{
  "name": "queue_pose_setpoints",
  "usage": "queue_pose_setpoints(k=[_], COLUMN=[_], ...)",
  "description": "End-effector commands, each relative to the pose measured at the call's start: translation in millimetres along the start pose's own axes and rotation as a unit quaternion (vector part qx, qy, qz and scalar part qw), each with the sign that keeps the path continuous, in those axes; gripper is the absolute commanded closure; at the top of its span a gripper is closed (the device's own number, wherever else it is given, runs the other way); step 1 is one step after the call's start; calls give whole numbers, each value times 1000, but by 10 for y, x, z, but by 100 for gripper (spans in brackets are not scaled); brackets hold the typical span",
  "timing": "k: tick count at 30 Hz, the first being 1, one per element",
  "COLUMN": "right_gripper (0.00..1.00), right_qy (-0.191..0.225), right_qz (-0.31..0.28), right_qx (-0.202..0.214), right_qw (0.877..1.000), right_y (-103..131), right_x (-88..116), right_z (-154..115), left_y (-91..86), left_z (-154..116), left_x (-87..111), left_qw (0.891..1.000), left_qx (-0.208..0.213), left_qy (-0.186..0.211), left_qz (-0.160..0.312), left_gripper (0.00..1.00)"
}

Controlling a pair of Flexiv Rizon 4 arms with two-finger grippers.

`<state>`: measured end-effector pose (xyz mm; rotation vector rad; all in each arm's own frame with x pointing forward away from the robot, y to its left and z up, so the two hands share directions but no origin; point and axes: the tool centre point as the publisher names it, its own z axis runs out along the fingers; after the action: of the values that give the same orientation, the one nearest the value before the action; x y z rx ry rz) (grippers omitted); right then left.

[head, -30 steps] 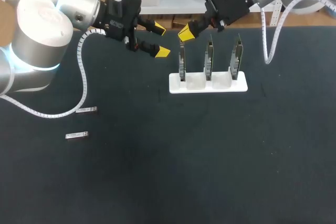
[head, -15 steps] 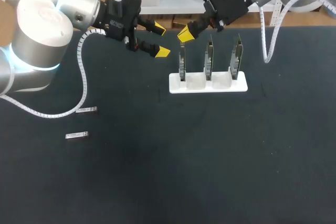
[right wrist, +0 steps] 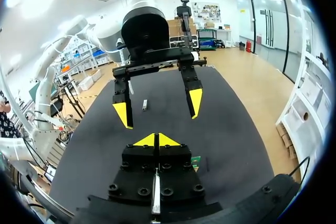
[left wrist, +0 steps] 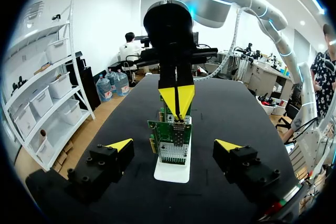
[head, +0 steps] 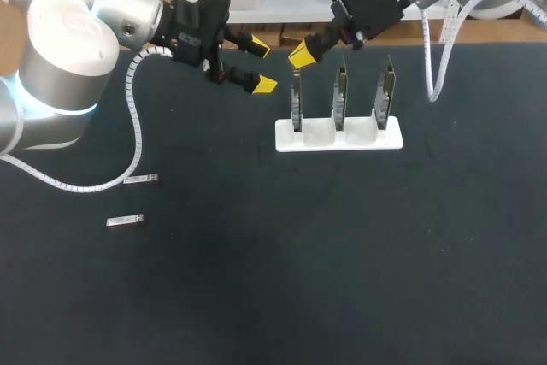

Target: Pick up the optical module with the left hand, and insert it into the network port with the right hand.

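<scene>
Dark matte surface (head: 299, 254). A white stand (head: 363, 142) sits toward its far side with three network cards (head: 340, 96) upright in a row.

First optical module (head: 141, 179) lies flat on the left part of the surface. Second optical module (head: 125, 221) is near it, not touching. Both are well apart from the stand and from either gripper.

Left gripper (head: 261, 64) hangs above the surface just off the stand's left end. Its fingers are spread wide with nothing between them. From its wrist view the cards line up straight ahead.

Right gripper (head: 302, 53) is over the leftmost card, yellow tips pinched together at the card's top edge. No object is visible between the tips, and I can't tell whether they touch the card.
</scene>
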<state>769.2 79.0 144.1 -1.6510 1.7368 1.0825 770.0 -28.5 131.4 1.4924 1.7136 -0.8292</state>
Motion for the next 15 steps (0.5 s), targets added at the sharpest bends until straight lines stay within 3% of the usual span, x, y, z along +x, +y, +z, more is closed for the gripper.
queue_pose_setpoints(k=[1, 15], right_gripper=[100, 100], right_qy=[1, 6], right_qz=[1, 11], right_qx=[-2, -3], right_qw=[1000, 1000], right_y=[-9, 14], right_x=[14, 44], right_z=[9, 21], left_y=[15, 15], left_z=[6, 6], left_x=[-4, -4], left_qw=[1000, 1000], left_qx=[1, 1], left_qy=[1, 1], left_qz=[0, 0], left_gripper=[0, 0])
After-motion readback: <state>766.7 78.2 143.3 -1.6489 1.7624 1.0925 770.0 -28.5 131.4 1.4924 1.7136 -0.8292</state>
